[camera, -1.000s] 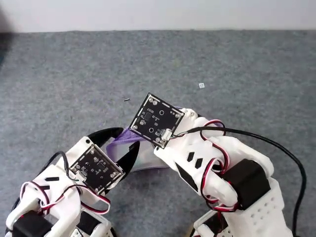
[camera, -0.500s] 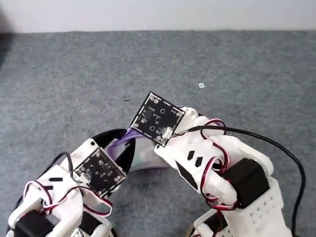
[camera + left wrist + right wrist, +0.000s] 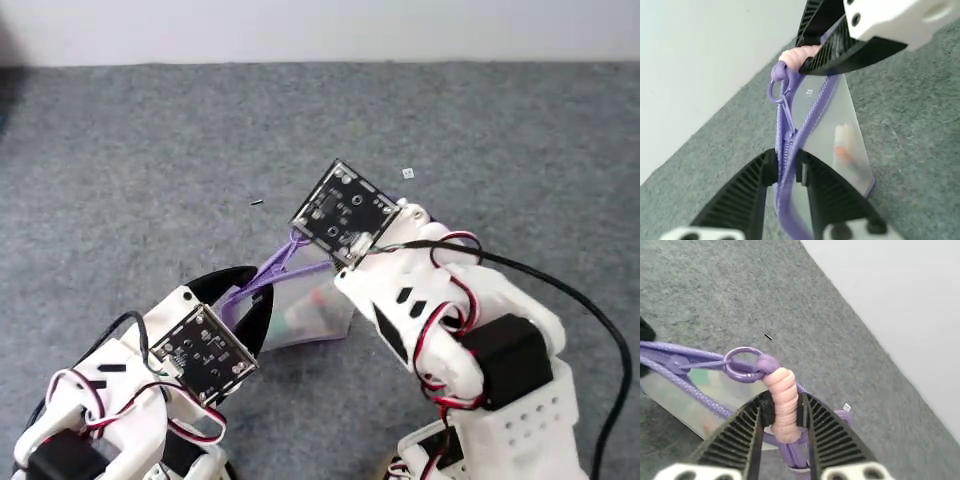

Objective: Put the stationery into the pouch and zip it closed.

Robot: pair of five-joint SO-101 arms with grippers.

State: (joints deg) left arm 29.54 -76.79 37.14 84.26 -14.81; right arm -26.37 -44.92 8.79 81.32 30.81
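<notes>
The pouch (image 3: pixel 312 312) stretches between the left arm (image 3: pixel 150 385) and right arm (image 3: pixel 455 320).

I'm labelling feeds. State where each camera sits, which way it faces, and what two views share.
High view: fixed above the table, looking down; both arms at the pouch.
Left wrist view: on the left arm, facing along the zipper; left gripper clamps it.
Right wrist view: on the right arm, facing the table; right gripper clamps the pink pull.
Shared: both wrist views show that pull.

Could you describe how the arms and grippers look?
The left arm and right arm are white plastic with black motors, thin red, black and white wires, and a square black circuit board at each wrist. The left gripper and right gripper have black ribbed fingers.
</notes>
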